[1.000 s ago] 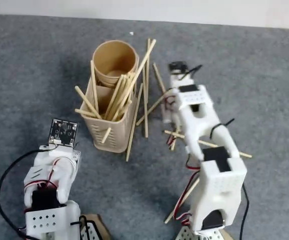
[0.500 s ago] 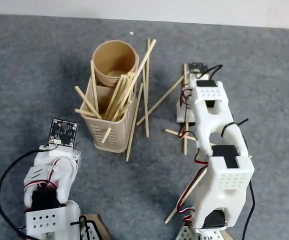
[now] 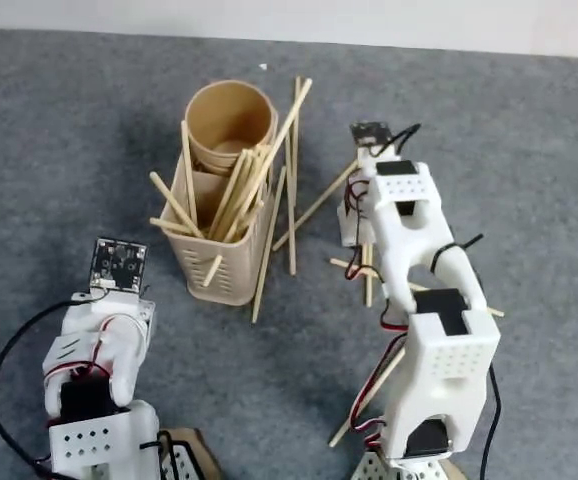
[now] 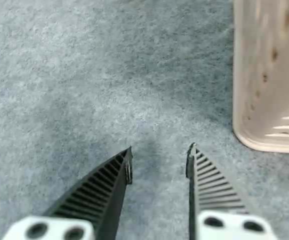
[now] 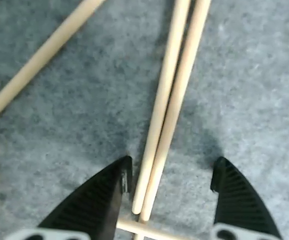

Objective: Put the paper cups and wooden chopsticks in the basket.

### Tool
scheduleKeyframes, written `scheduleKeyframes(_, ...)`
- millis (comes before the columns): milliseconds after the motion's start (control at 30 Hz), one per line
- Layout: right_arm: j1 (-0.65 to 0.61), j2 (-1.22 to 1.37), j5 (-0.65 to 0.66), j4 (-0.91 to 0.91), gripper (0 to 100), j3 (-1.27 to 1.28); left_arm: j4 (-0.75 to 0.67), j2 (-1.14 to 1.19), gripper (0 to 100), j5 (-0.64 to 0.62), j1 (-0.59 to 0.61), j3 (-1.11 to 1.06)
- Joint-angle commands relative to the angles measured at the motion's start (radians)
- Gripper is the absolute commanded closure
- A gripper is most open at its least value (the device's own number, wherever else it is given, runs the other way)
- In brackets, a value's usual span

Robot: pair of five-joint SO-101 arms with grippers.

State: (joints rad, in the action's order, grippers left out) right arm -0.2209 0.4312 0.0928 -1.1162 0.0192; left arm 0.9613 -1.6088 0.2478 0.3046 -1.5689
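Observation:
A beige slotted basket stands on the grey carpet with a paper cup upright in its far end and several wooden chopsticks sticking out of it. Loose chopsticks lie to its right. My right gripper is open low over the carpet, with a pair of chopsticks lying side by side between its fingers, nearer one fingertip. My left gripper is open over bare carpet, holding nothing, with the basket's corner just ahead to one side.
Another chopstick runs diagonally near the right gripper, and one lies crosswise under its fingers. More chopsticks lie under the right arm and beside its base. Bare carpet spreads left of the basket.
The right arm swung right, then back a little to the left, and a loose chopstick near it shifted. The left arm edged slightly left.

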Motion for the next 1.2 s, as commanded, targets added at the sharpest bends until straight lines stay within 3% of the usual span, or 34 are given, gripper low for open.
scheduleKeyframes(0, -0.007, -0.007, 0.018, 0.01, 73.9, -0.03, 0.021, -0.007, 80, -0.006, 0.028, 0.039)
scheduleKeyframes(200, -0.012, 0.093, 0.02, 0.039, 99.8, -0.058, 0.017, -0.008, 80, -0.006, 0.028, -0.007)
scheduleKeyframes(433, -0.005, 0.03, 0.014, -0.018, 99.4, -0.151, 0.015, -0.008, 80, -0.006, 0.028, -0.051)
scheduleKeyframes(833, -0.012, -0.647, 0.011, 0.01, 99.4, -0.162, 0.014, -0.008, 80, -0.006, 0.028, -0.051)
scheduleKeyframes(900, -0.024, -0.751, -0.037, 0.016, 99.4, -0.16, 0.014, -0.008, 80, -0.006, 0.028, -0.051)
scheduleKeyframes(1000, -0.094, -0.88, -0.078, 0.024, 99.4, -0.159, 0.014, -0.008, 80, -0.006, 0.025, -0.053)
scheduleKeyframes(1167, -0.3, -1.036, -0.084, 0.211, 99.4, -0.061, 0.014, -0.008, 80, -0.006, 0.025, -0.061)
